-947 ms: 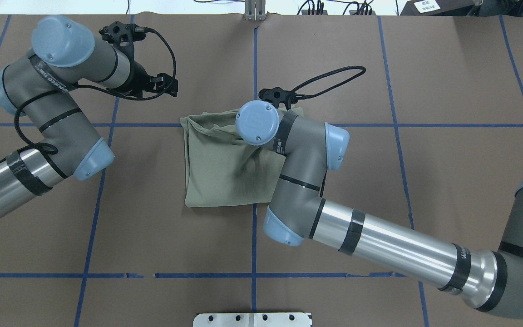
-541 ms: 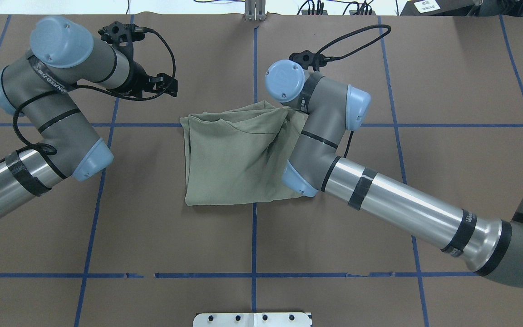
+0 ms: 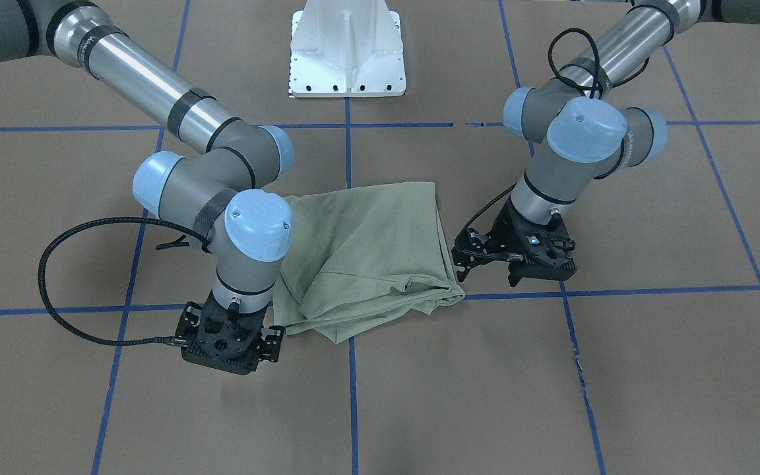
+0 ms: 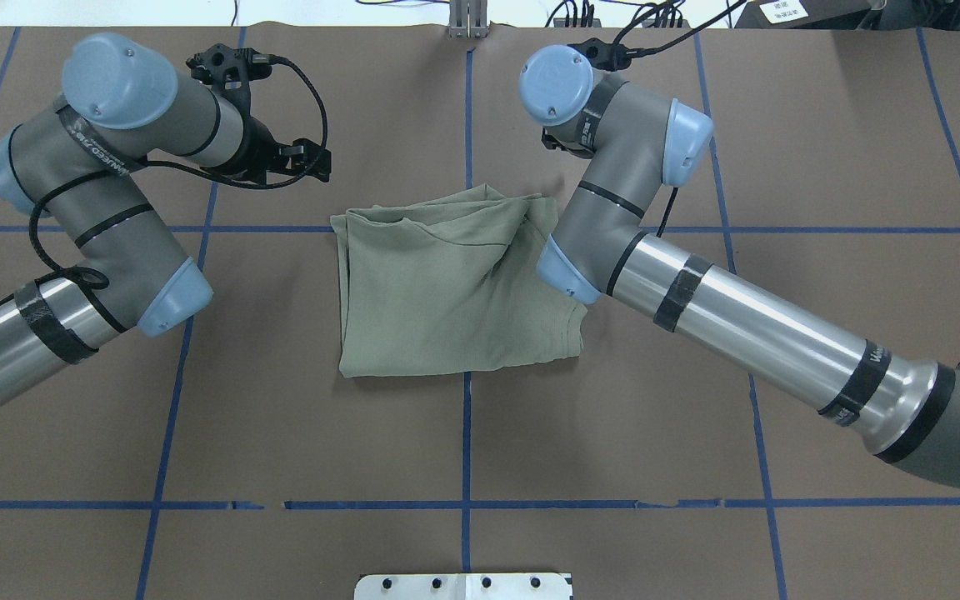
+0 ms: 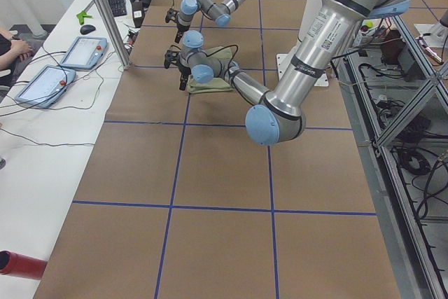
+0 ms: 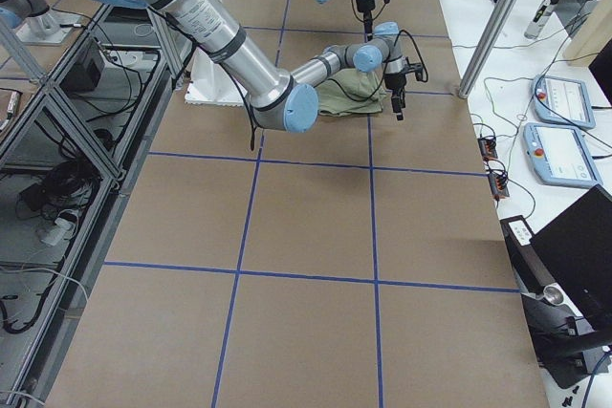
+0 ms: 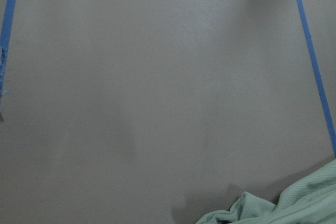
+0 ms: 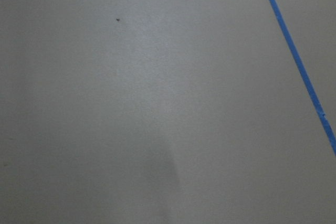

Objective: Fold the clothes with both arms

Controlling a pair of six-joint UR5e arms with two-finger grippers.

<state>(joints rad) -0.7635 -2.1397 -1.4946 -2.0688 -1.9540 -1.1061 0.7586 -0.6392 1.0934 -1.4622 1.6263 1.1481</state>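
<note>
The pale sage-green shirt [image 4: 447,283] lies folded into a rough square at the table's middle, with loose bunched folds along its far edge [image 3: 367,244]. My left gripper [image 4: 313,162] hangs open and empty over bare table beside the shirt's far left corner [image 3: 539,274]. Its wrist view shows only a shirt corner [image 7: 294,208]. My right gripper [image 3: 227,353] points down, open and empty, beyond the shirt's far right corner. In the overhead view its own wrist mostly hides it. The right wrist view shows only table and tape.
The brown table cover carries a grid of blue tape lines [image 4: 467,433]. The white base pedestal [image 3: 348,49] stands at the robot's edge. My right forearm [image 4: 747,333] passes close by the shirt's right edge. Tablets [image 5: 82,52] lie on a side bench.
My right arm has swung from above the shirt to the far right. The shirt's right part now lies spread flat. The left arm has barely moved.
</note>
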